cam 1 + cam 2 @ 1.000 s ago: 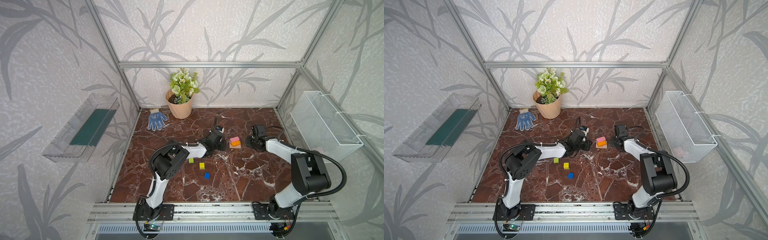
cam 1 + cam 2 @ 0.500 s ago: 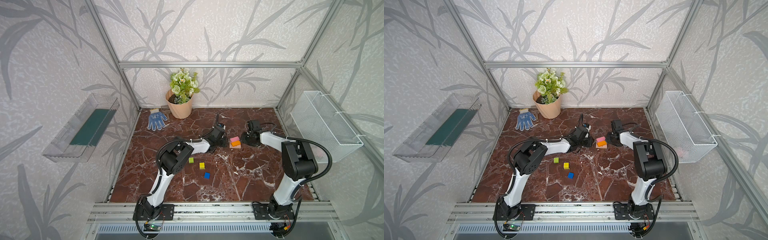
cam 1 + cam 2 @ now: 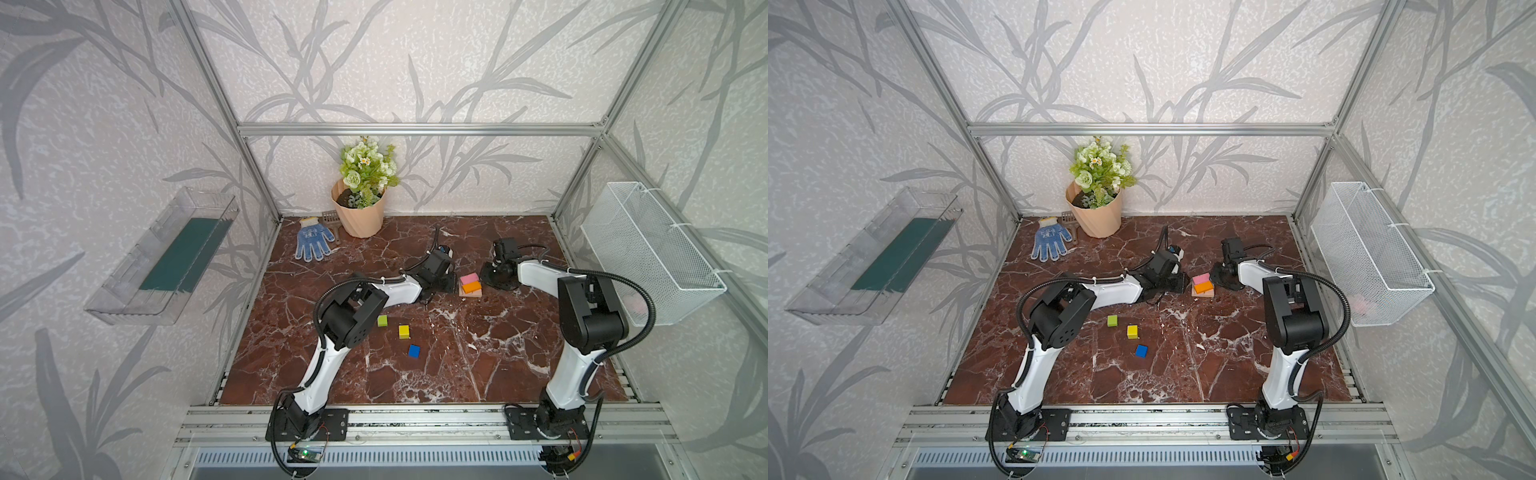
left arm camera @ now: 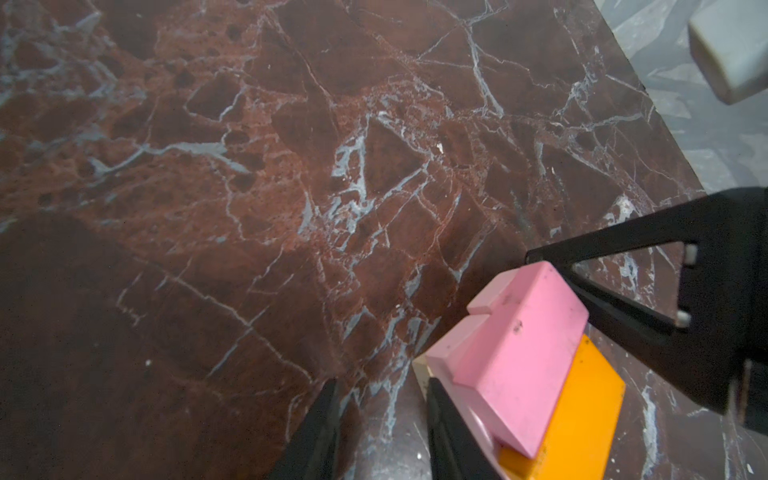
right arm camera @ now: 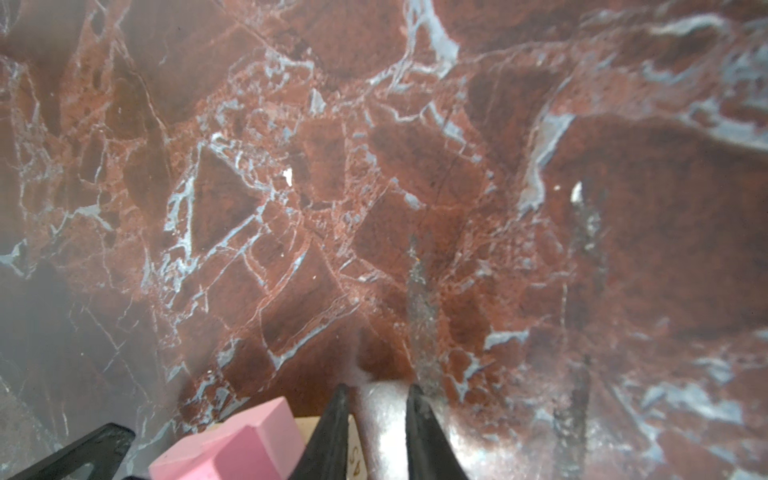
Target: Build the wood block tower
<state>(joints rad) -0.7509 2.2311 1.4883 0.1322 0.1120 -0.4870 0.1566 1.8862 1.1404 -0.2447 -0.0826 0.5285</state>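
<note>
The tower (image 3: 470,285) is a low stack: a pink block (image 4: 523,353) on top, an orange block (image 4: 582,407) under it, plain wood (image 3: 471,294) at the base. My left gripper (image 4: 380,386) sits low at the stack's left side, narrowly open with nothing between its fingers; one finger (image 4: 444,424) lies against the stack. My right gripper (image 5: 376,390) is narrowly open and empty, low against the stack's right side (image 3: 486,278). Nearer the front lie a lime cube (image 3: 382,320), a yellow cube (image 3: 403,331) and a blue cube (image 3: 414,351), loose on the marble.
A peach flower pot (image 3: 359,216) and a blue glove (image 3: 311,243) sit at the back left. A white wire basket (image 3: 648,253) hangs on the right wall and a clear tray (image 3: 166,257) on the left wall.
My right gripper has moved left, up against the stack, its jaws closing a little more. My left gripper has edged toward the stack. The blocks have not moved.
</note>
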